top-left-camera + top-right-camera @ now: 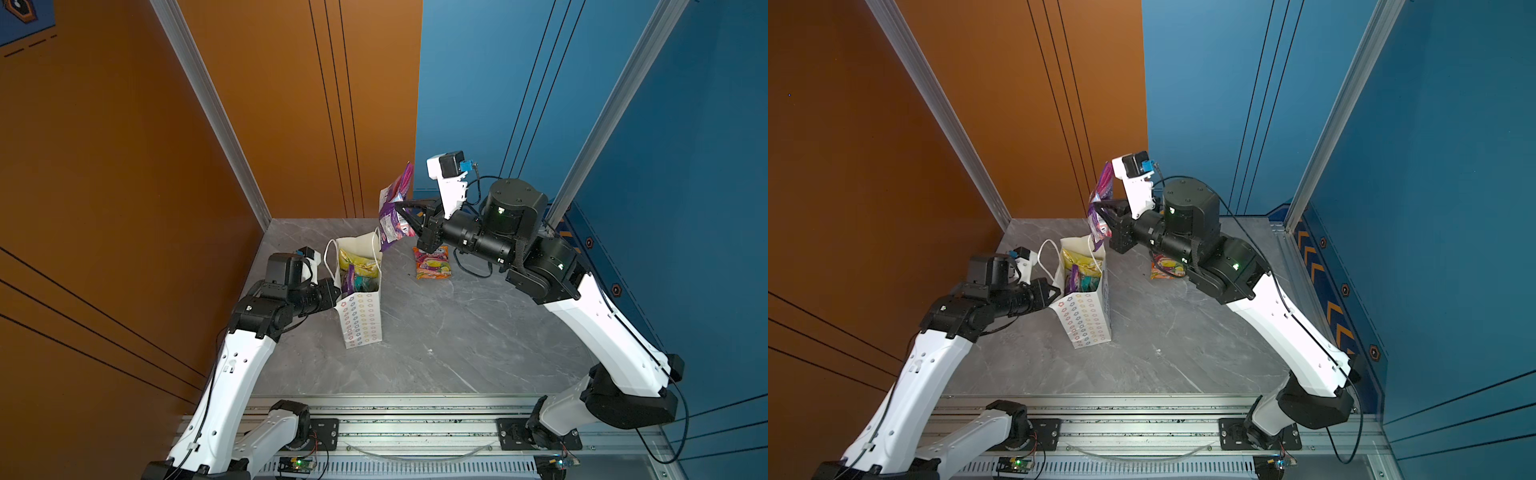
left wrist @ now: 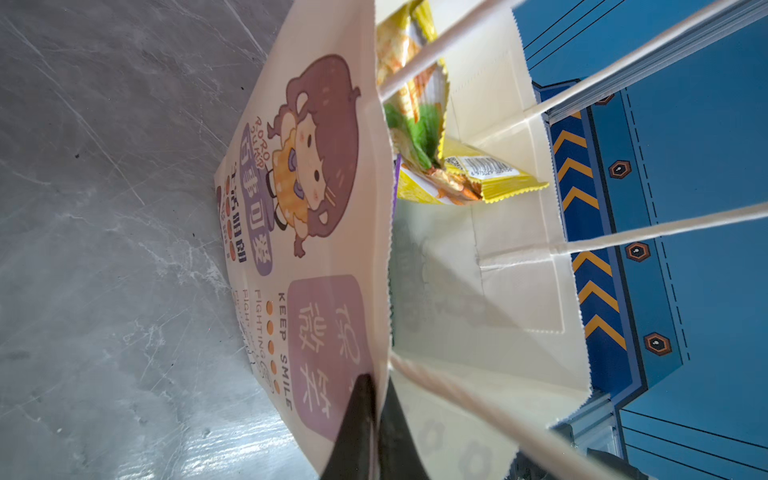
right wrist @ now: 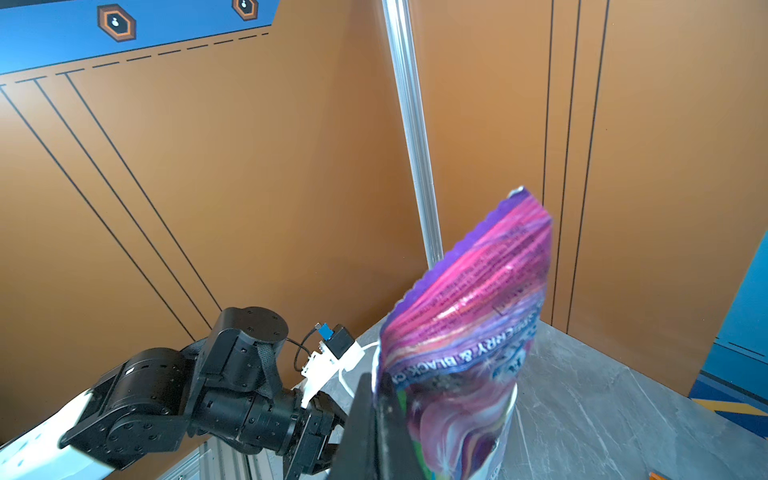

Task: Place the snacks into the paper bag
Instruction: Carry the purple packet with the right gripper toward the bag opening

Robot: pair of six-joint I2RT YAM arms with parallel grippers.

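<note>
Item: my right gripper (image 1: 405, 216), fingers clamped on 1 crinkly purple-pink snack packet (image 1: 394, 208) above the tall white paper bag (image 1: 360, 316), whose rim my left gripper (image 2: 376, 419) pinches; I'd centre it over the mouth, lower, then release.

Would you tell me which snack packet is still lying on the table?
The orange packet, lying flat beside the right arm. The purple packet is up in the right gripper, and the yellow packet is already inside the paper bag.
</note>
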